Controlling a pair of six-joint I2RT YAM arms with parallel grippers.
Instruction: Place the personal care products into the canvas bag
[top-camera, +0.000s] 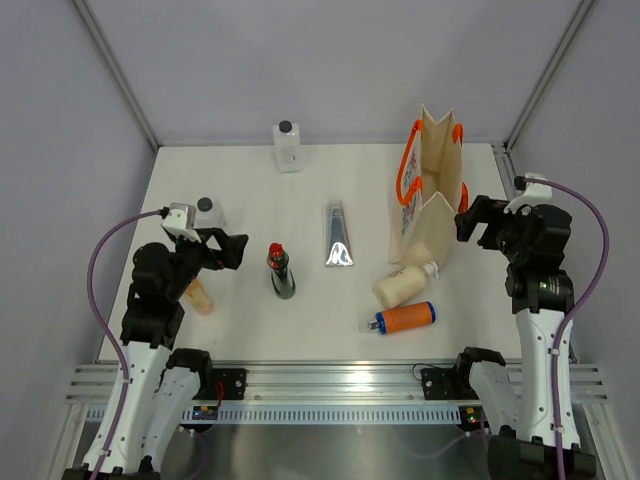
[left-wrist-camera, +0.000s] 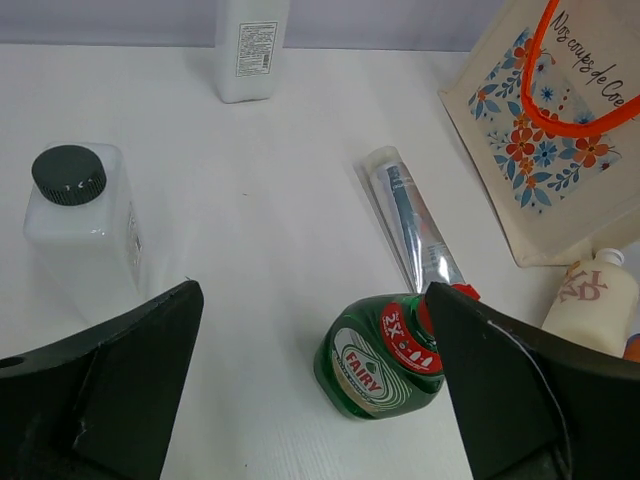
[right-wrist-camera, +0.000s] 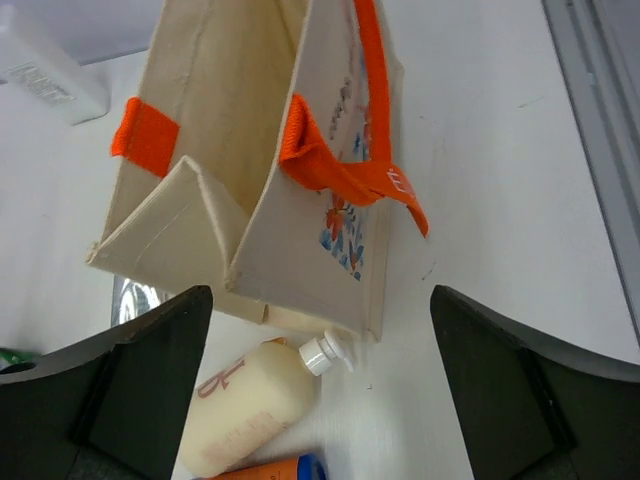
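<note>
The canvas bag (top-camera: 430, 185) stands at the back right with orange handles, also in the right wrist view (right-wrist-camera: 280, 170). A cream bottle (top-camera: 404, 283) and an orange blue-capped bottle (top-camera: 403, 318) lie in front of it. A silver tube (top-camera: 337, 234) and a dark green red-capped bottle (top-camera: 281, 272) are mid-table. One white black-capped bottle (top-camera: 287, 146) stands at the back, another (top-camera: 210, 211) beside my left arm. A peach bottle (top-camera: 198, 295) lies under that arm. My left gripper (top-camera: 235, 250) is open, left of the green bottle (left-wrist-camera: 385, 355). My right gripper (top-camera: 470, 222) is open, right of the bag.
The table (top-camera: 330, 335) is white, with grey walls at the back and sides. A metal rail (top-camera: 340, 385) runs along the near edge between the arm bases.
</note>
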